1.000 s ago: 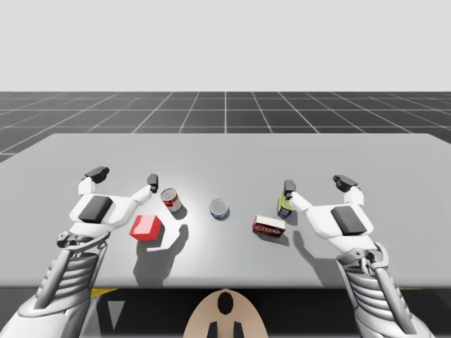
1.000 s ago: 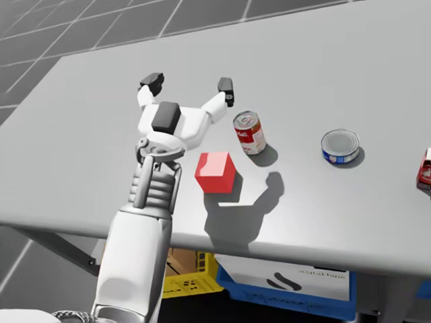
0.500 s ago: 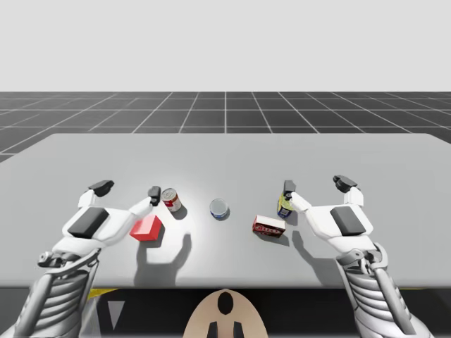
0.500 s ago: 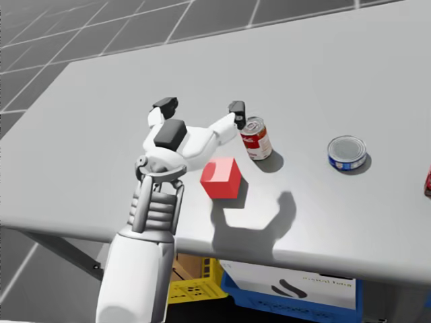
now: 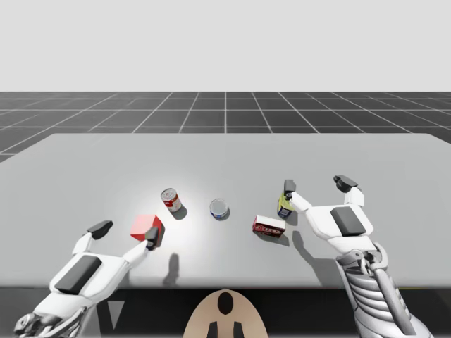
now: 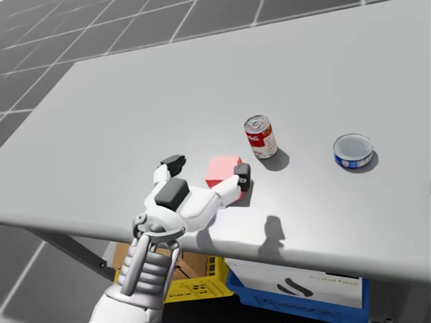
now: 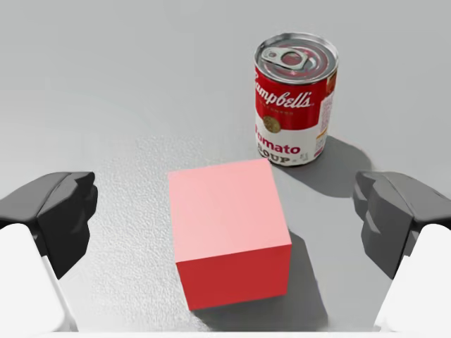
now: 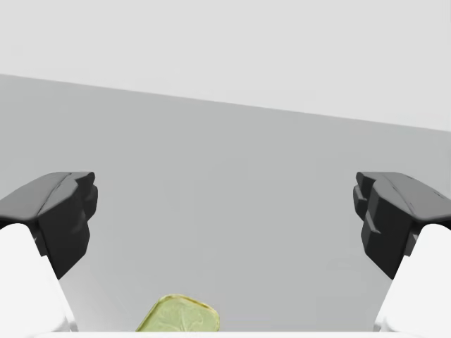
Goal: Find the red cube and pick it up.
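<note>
Small matte red cube [image 5: 144,226], at lower left of the high view, near the front edge of the flat grey table [image 5: 225,151]. Judged rigid, light and not fragile, with flat faces offering good purchase. Best taken across two opposite side faces, at mid-height and squarely.

Bracketed by the spread fingers of the white left end effector [image 5: 125,235], with no contact on either side.

Counted:
- one cube
- one upright red-and-white cylindrical metal can [image 5: 171,200] just behind it
- one low blue-sided round tin [image 5: 219,208] at centre
- one small red rectangular box [image 5: 268,226] right of centre
- one dark blue and yellow can with a yellow-green top [image 5: 285,206] beside that box
- two end effectors

Hovering at lower right, fingers spread and holding nothing: the white right end effector [image 5: 316,184], one finger near the blue and yellow can.
</note>
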